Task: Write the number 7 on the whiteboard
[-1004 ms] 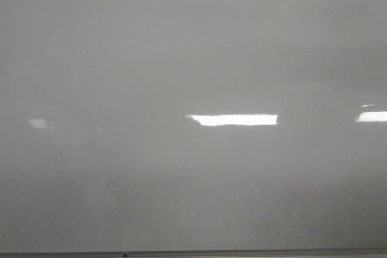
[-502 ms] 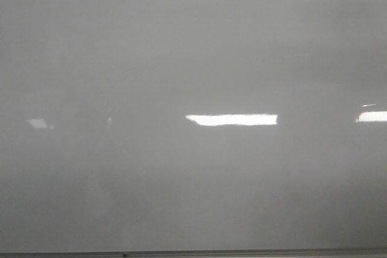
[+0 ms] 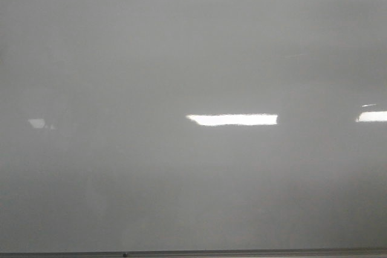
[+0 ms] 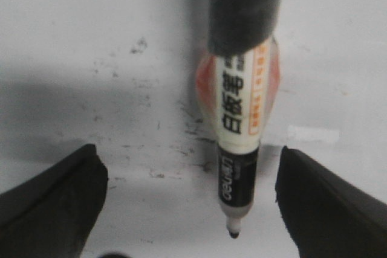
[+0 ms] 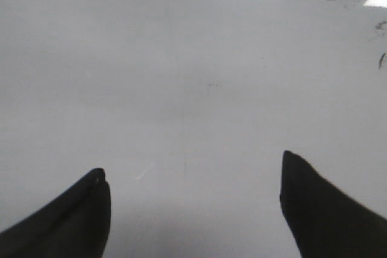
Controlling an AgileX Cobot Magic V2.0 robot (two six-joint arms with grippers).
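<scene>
While glossy whiteboard (image 3: pixel 193 58) glares | both end effectors spread, empty | cylindrical marker (image 4: pixel 239 143)

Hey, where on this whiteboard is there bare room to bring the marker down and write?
In the front view the whiteboard is bare throughout, from the bright reflection down to the edge strip. It is also clean between the open right gripper fingers. It is busiest by the marker at the left gripper, where smudges speckle it.
</scene>
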